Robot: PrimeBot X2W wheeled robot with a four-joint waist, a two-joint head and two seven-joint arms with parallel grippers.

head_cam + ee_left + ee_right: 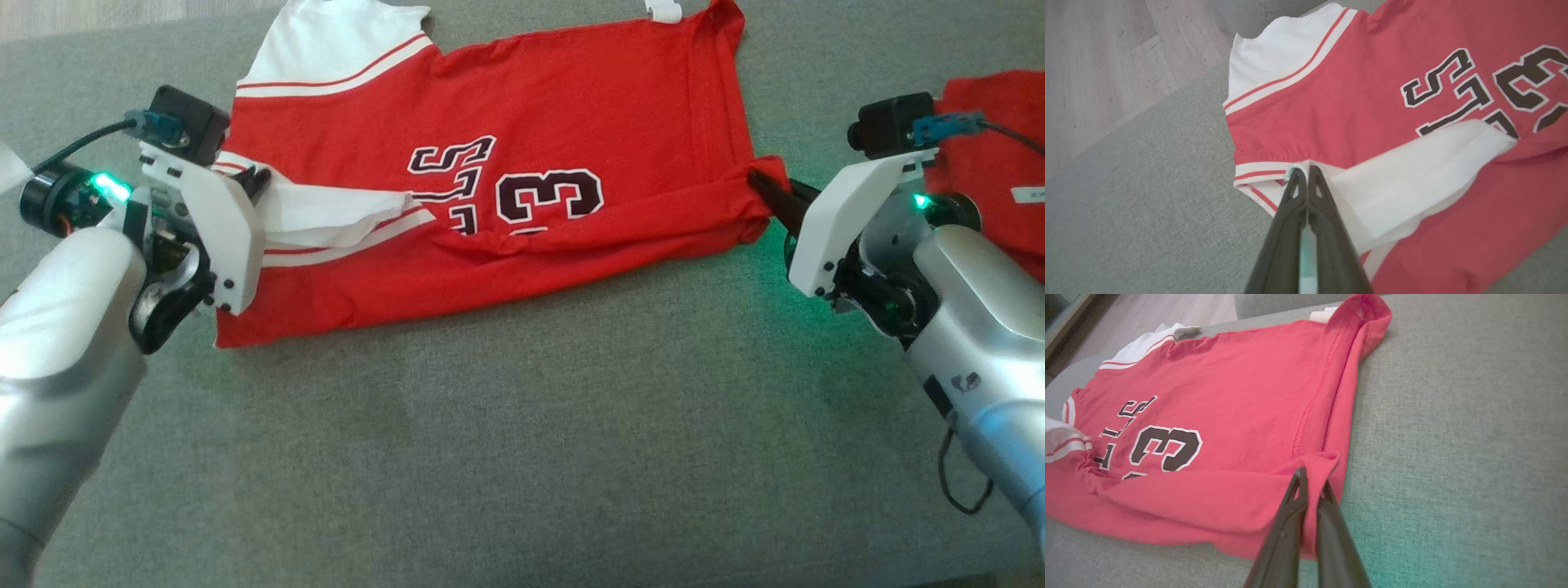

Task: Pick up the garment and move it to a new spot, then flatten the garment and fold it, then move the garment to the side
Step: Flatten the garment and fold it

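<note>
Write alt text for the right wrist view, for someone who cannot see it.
The right hand pinches a folded corner of a red jersey, its two dark fingers closed on the cloth. The jersey, with white sleeves and a black number 3, lies on a grey fabric surface.

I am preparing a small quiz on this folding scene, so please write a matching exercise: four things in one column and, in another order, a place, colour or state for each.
Things
1. left gripper
2. right gripper
3. digit 3
4. second red garment

Descriptions
A. black with a white outline
B. lies at the right edge, apart from the jersey
C. shut on the jersey's red hem corner
D. shut on the jersey's white-trimmed end

Pairs: 1-D; 2-C; 3-A; 4-B
</note>
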